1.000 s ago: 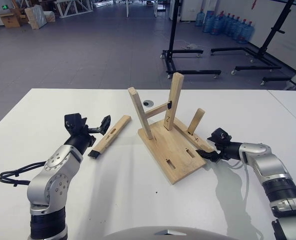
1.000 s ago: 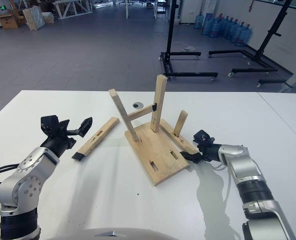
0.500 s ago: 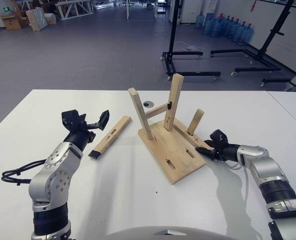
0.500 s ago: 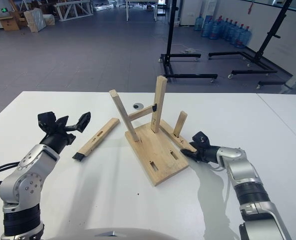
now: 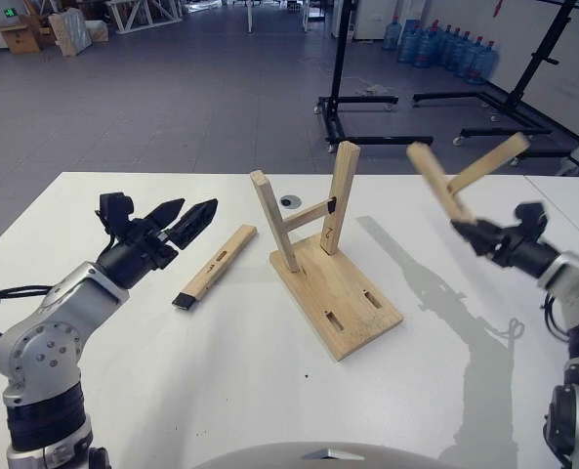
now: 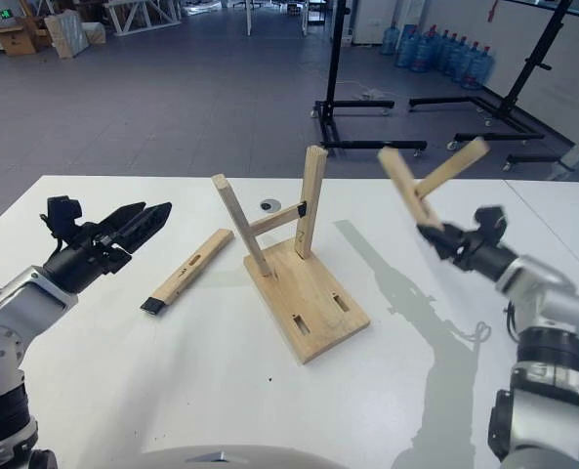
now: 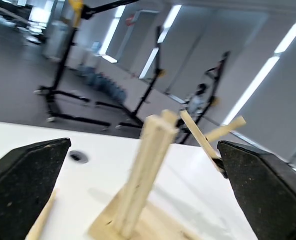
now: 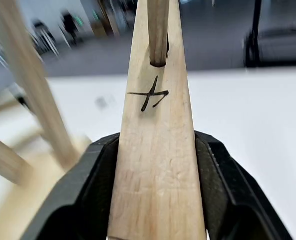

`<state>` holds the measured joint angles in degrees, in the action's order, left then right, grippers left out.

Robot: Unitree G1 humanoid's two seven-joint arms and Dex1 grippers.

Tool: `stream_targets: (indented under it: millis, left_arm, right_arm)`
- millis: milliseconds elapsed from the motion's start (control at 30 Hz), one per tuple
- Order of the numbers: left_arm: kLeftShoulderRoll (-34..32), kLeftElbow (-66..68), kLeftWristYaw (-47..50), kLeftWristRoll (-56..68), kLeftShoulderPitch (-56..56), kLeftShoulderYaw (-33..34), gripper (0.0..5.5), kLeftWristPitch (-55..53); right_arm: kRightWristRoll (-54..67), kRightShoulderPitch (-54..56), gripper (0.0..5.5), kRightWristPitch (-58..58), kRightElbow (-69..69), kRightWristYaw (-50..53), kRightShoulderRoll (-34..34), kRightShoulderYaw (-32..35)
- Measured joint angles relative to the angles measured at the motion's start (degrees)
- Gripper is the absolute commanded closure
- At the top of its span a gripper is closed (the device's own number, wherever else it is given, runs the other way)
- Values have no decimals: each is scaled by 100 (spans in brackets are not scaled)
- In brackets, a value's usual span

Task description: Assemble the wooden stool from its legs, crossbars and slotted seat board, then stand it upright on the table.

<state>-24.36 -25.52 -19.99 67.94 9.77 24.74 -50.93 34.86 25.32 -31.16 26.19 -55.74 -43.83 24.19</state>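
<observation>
The left gripper (image 5: pixel 189 217) is hovering over the left side of the table (image 5: pixel 221 381), its fingers spread apart and holding nothing. The right gripper (image 5: pixel 470 233) is clamping the lower end of a leg (image 5: pixel 431 181) and holding it in the air on the right. That leg's long axis is leaning up toward the robot's left, and its crossbar (image 5: pixel 489 161) is jutting up to the right.

A loose leg (image 5: pixel 216 262) is lying flat, black-tipped end toward the robot, running away rightward. The seat board (image 5: pixel 352 318) is lying slots-up, with 2 near slots (image 5: pixel 333 319) open. Farther back, 2 legs (image 5: pixel 274 220) are standing in it, joined by a second crossbar (image 5: pixel 307 215).

Roughly half appears done. Joining the loose leg, seating that pair and turning the stool upright are remaining.
</observation>
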Motion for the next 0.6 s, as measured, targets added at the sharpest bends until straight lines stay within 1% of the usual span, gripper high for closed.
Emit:
stream_targets:
  millis: [67, 133, 200, 267, 300, 467, 600]
  left_arm:
    - [-28, 105, -158, 540, 291, -45, 10, -58]
    - [-19, 279, -279, 842, 643, -262, 10, -98]
    - [106, 522, -407, 977, 1022, -517, 10, -107]
    - [435, 936, -487, 1015, 1432, -894, 10, -91]
    - [553, 1065, -500, 1025, 1505, -1012, 10, -91]
    - [868, 1103, -406, 1417, 1535, -1221, 10, -94]
    - [883, 1034, -27, 2407, 1595, -1101, 10, -93]
  right_arm:
    - [1006, 82, 345, -775, -1102, -155, 81, 155]
    - [1958, 118, 345, -1506, -2181, -43, 420, 65]
    - [2629, 105, 345, -1995, -3000, 146, 886, -302]
    - [3317, 74, 345, -2468, -3736, 540, 1586, -875]
    - [3539, 64, 345, -2580, -3865, 711, 1773, -995]
    - [3840, 39, 345, -2751, -3906, 1245, 2016, -1168]
    - [3830, -118, 345, -2750, -3906, 1296, 2014, -1300]
